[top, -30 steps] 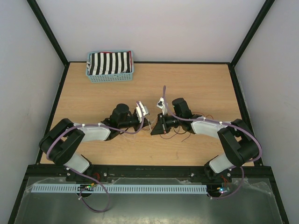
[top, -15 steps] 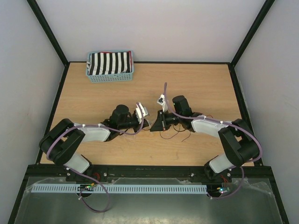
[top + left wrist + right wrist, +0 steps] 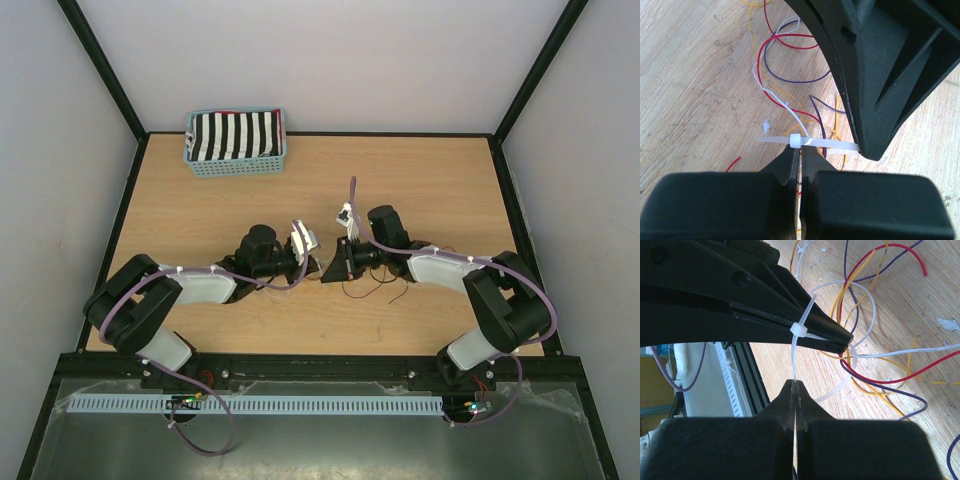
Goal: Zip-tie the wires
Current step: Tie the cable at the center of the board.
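Note:
The wires (image 3: 771, 54) are thin red, yellow, purple and white strands curling on the wooden table; they also show in the right wrist view (image 3: 875, 377) and, small, in the top view (image 3: 385, 285). A white zip tie (image 3: 825, 144) is looped loosely round them, its strap (image 3: 836, 391) curving under the bundle. My left gripper (image 3: 800, 149) is shut on the zip tie just below its head (image 3: 799, 331). My right gripper (image 3: 795, 385) is shut on the tie's thin tail, pulled taut from the head. The two grippers meet tip to tip at the table's middle (image 3: 325, 268).
A blue basket (image 3: 236, 167) holding a black-and-white striped cloth stands at the back left. Black frame posts and white walls enclose the table. The table's near edge rail (image 3: 747, 385) is well clear of the grippers.
My right gripper has shifted slightly left and up towards the left gripper. The left arm has stayed put.

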Tool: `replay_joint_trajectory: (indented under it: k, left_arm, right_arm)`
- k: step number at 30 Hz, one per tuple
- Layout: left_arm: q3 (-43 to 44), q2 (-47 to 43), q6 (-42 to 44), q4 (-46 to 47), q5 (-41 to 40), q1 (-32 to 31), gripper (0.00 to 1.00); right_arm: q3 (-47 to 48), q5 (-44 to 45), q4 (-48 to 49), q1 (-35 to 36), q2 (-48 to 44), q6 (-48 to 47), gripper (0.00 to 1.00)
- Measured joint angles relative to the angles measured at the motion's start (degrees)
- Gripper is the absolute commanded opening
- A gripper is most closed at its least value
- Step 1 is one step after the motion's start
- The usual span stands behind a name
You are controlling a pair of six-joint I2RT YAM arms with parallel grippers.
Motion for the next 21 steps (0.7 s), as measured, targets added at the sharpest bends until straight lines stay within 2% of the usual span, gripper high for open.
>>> replay_joint_trajectory:
  k: [21]
  left_arm:
    - [0.00,0.00,0.04,0.00,-0.72,-0.37,0.00]
  right_arm:
    - [1.92,2.16,0.07,0.00,1.49,1.79,0.00]
